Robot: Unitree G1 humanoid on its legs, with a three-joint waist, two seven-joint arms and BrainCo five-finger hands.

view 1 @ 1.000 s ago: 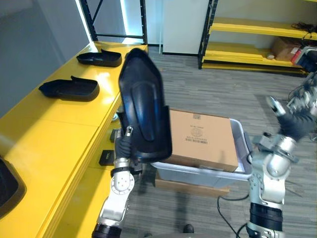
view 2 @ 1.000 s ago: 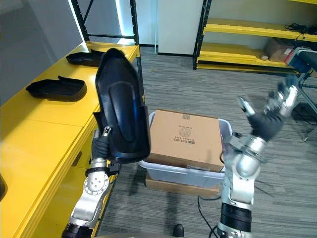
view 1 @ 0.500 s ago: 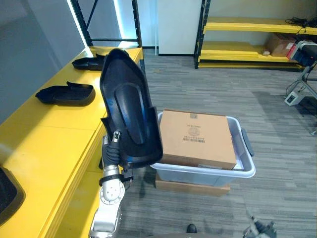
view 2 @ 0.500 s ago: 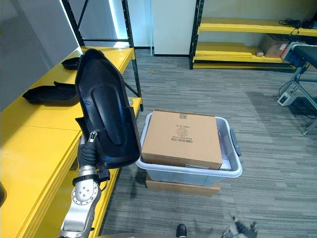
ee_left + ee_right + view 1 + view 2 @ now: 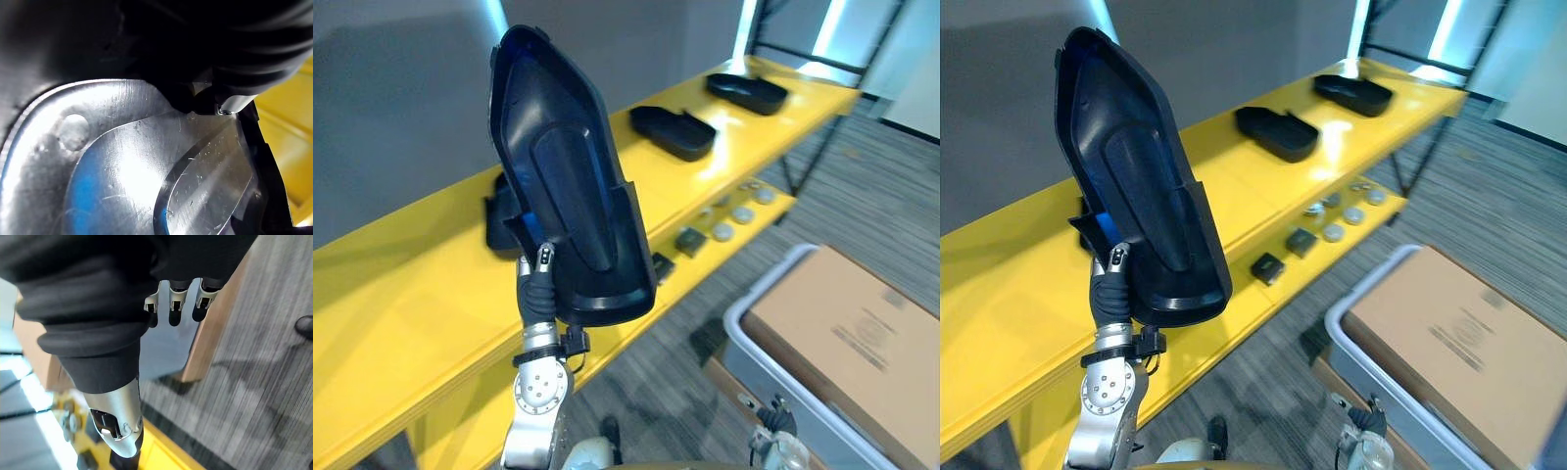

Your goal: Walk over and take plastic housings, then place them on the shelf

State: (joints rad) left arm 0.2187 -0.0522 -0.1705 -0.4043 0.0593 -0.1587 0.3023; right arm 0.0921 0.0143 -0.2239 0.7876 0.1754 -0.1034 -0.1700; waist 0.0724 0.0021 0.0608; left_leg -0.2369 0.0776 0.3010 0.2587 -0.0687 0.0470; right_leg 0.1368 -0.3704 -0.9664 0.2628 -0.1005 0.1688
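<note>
My left hand [image 5: 537,287] clamps the plastic housing [image 5: 570,186] upright, probably to clear the yellow shelf [image 5: 411,294] at left; my right hand [image 5: 172,301] hangs slack-fingered.

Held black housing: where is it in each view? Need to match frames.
Left eye view: black housing upright, centre-left, above the left hand.
Right eye view: same housing, further left in the picture.
Left wrist view: its glossy surface, seen from very close.
Right wrist view: right hand, grey bin and floor instead.
Shared landmark: yellow shelf.
</note>
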